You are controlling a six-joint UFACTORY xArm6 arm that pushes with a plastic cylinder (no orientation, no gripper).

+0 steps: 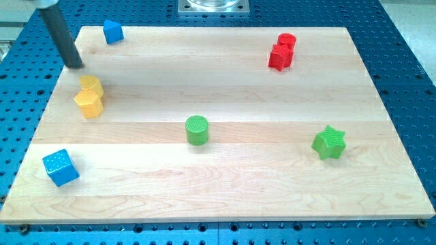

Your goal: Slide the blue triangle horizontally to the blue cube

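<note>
The blue triangle [112, 31] lies near the board's top-left corner. The blue cube [60, 167] sits near the bottom-left corner. My tip [74, 65] is on the board at the left edge, below and left of the blue triangle and just above the yellow blocks, touching neither.
Two yellow blocks [89, 96] sit pressed together at the left, between the triangle and the cube. A green cylinder [197, 129] stands at centre. A green star [329, 142] is at the right. Two red blocks [282, 52] touch at the top right. The wooden board [225, 190] lies on a blue perforated table.
</note>
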